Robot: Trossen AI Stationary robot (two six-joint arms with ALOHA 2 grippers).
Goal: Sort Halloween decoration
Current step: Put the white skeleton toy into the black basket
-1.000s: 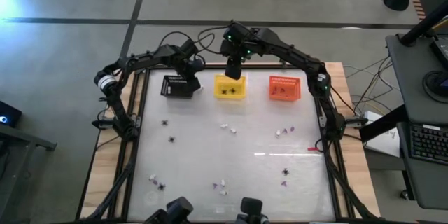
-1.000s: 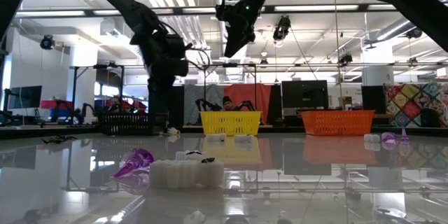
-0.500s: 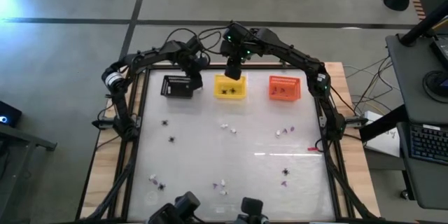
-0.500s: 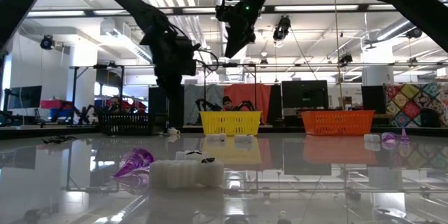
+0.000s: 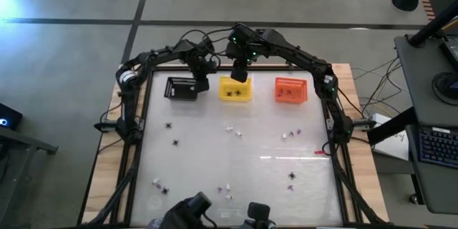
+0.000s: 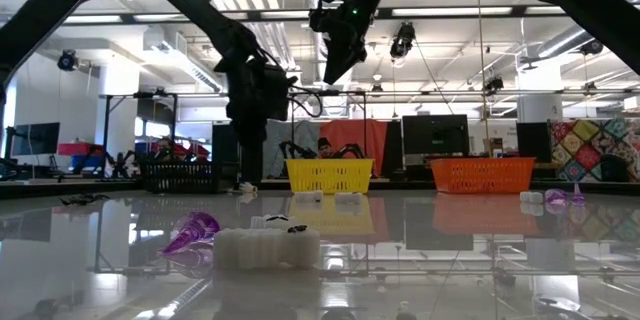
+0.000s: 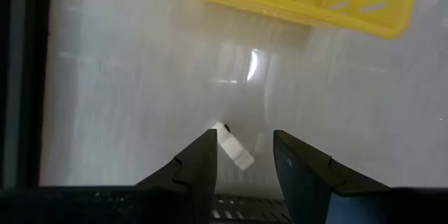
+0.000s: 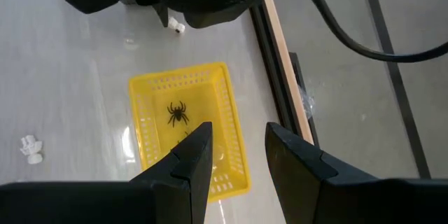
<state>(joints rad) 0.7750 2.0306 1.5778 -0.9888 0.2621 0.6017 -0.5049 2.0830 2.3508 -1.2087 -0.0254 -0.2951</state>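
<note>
Black basket [image 5: 182, 88]: far-left of the row at the back of the table, holding nothing I can make out.
Left gripper [image 5: 202, 81]: hangs between the black basket and the yellow one, fingers [image 7: 198, 166] spread a little, nothing between them. A small white bit [image 7: 233, 147] lies on the table right under the gap.
Yellow basket [image 5: 235, 89]: middle of the row; a black spider [image 8: 177, 114] sits inside it.
Right gripper [image 5: 240, 71]: hovers above the yellow basket's back edge, jaws apart and empty, well clear of the basket in the low view.
Orange basket [image 5: 290, 90]: right end of the row, something small and dark inside, too tiny to name.
Loose trinkets: black spiders [image 5: 172, 133] on the left side of the table, white bits [image 5: 230, 129] near the middle, purple bits [image 5: 295, 134] to the right, more of each along the near edge [image 5: 225, 189].
Low view: a purple cone [image 6: 194, 229] and a white block [image 6: 264, 247] lie closest to me.
</note>
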